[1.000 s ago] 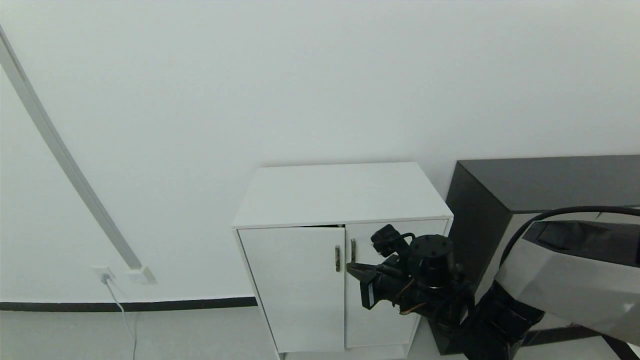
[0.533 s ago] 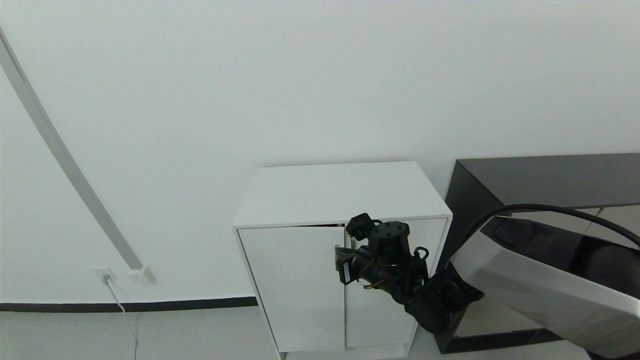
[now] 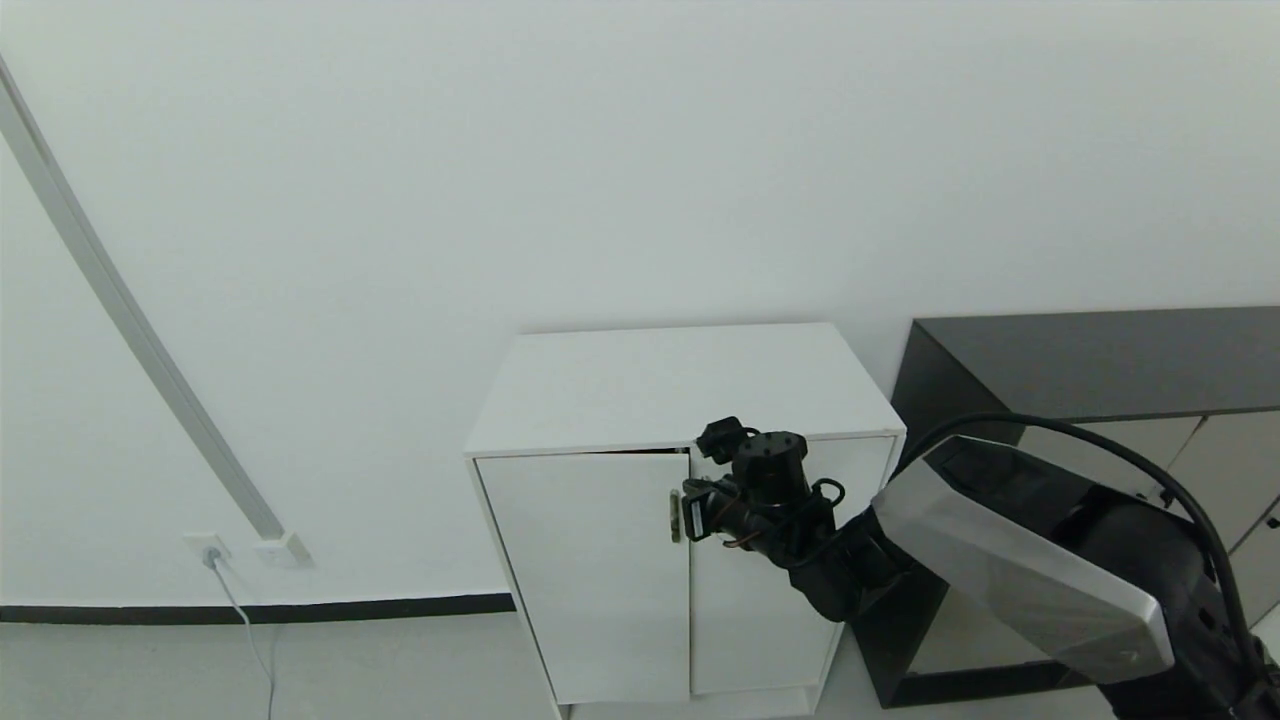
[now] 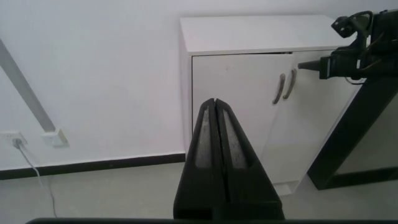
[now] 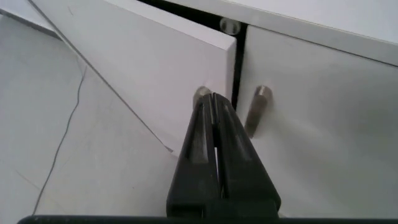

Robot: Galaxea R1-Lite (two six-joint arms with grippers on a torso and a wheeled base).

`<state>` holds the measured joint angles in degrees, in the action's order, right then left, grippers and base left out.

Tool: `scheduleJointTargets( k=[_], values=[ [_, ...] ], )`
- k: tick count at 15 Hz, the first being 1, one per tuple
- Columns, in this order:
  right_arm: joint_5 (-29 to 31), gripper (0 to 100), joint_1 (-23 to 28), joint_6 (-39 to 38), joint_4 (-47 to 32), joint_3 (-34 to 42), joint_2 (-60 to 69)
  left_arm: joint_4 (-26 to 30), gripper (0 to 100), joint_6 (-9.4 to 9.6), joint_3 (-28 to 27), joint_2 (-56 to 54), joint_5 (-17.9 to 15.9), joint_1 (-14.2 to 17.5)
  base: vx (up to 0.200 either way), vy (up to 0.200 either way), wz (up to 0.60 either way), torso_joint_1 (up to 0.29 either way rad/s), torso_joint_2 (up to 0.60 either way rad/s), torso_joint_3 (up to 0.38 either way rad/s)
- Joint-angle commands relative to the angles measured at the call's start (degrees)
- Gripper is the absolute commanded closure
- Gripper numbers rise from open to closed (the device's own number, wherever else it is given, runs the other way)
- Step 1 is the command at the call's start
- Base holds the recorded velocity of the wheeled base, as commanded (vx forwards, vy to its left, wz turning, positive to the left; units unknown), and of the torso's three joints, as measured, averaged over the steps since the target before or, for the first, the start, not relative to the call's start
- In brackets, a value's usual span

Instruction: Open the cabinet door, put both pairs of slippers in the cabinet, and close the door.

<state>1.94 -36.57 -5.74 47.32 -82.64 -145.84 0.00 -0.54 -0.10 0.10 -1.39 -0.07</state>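
My right gripper (image 5: pixel 212 99), closed and empty, is tip-first just beside the upright metal handle (image 3: pixel 675 517) on the white cabinet door (image 3: pixel 590 570). The left gripper (image 4: pixel 214 102), also closed, hangs well apart.

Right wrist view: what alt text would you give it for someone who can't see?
The right gripper, shut, points its tip at the left door handle; the white left cabinet door stands slightly ajar. Beside it are the right cabinet door and the right door handle, and a thin cable trails over the grey floor.
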Motion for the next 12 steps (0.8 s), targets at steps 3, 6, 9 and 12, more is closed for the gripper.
scheduleJointTargets(
  k=[3,6,9,12],
  values=[
    [0.00,100,0.19,0.03,-2.59,-4.37,-2.17,0.00,100,0.01,0.01,0.08,-0.02,-0.01,0.000,0.000,0.00,0.000,0.00,0.000],
    [0.00,100,0.27,0.12,-6.63,-11.40,-4.72,0.00,100,0.01,0.01,0.08,-0.02,-0.01,0.000,0.000,0.00,0.000,0.00,0.000],
    [0.08,100,0.27,0.12,-9.53,-16.24,-6.65,0.00,100,0.10,0.01,0.08,-0.02,-0.01,0.000,0.000,0.00,0.000,0.00,0.000],
    [0.17,100,0.54,0.12,-11.38,-18.61,-7.27,0.00,100,0.10,0.01,0.08,-0.02,-0.01,0.000,0.000,0.00,0.000,0.00,0.000]
  ],
)
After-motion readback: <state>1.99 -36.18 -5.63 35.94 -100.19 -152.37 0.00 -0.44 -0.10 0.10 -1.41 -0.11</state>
